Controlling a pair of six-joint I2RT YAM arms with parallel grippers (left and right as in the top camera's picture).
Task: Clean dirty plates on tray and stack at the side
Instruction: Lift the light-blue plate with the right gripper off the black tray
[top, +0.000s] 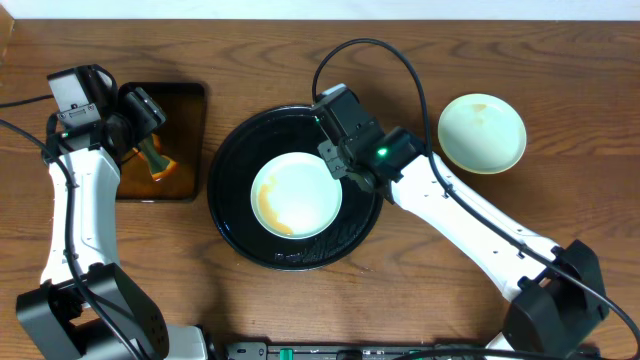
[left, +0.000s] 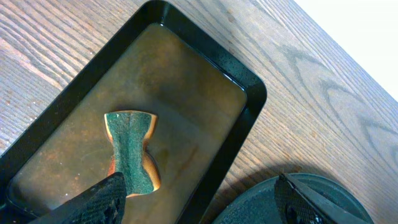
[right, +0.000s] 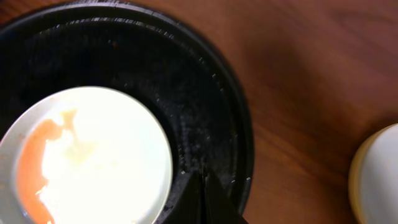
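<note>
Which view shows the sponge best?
Left wrist: the sponge lies close and mostly unobstructed in brown liquid in the rectangular tray, green face up. Overhead shows it small, close by the left gripper. Right wrist does not show it.

The table (top: 300, 50) is brown wood with visible open grain and a dull, matt sheen. The round tray (top: 225, 200) is glossy black, flecked with bright specks that may be water drops. The plate (top: 300, 190) in it looks smooth and glazed, as does the pale plate (top: 482, 132) at the far right. On the left, the rectangular tray (left: 249, 106) has a finely speckled black rim that looks like plastic. The sponge (left: 130, 146) shows a rough green scouring face over tan foam.
</note>
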